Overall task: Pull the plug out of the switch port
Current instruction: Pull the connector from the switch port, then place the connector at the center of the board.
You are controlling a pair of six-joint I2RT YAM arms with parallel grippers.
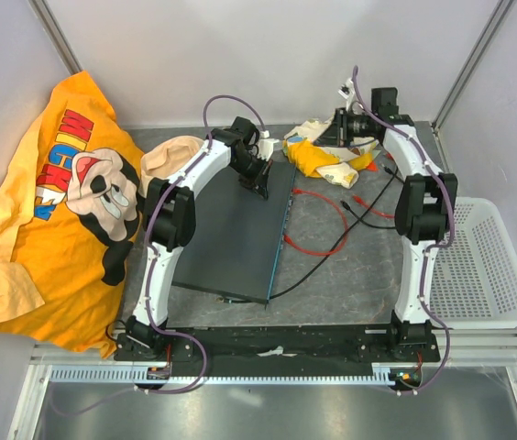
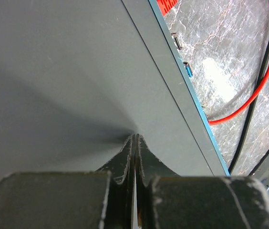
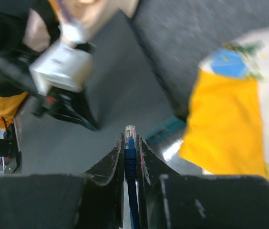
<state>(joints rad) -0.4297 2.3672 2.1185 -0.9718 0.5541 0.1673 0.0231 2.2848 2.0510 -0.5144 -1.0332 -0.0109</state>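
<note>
- Overhead view: the switch, a flat dark grey box, lies in the middle of the counter. Its thin teal socket edge faces 3 o'clock.
- The left gripper sits on the switch's far corner, toward 12 o'clock. Its wrist view shows the fingers pressed together with their tips down on the grey top. This looks like bracing, so the box cannot slide when a cable is tugged.
- The right gripper hangs at 1 o'clock above a yellow-and-white cloth, well apart from the socket edge.
- Its blurred wrist view shows the fingers pinching a blue plug, whose clear tip pokes out beyond them. The plug is in no socket, so the pull looks done.
- A red cable and a black cable loop on the counter just beside the teal edge.
- A yellow Mickey Mouse shirt is heaped at 9 o'clock. A white mesh basket sits at 4 o'clock.
</note>
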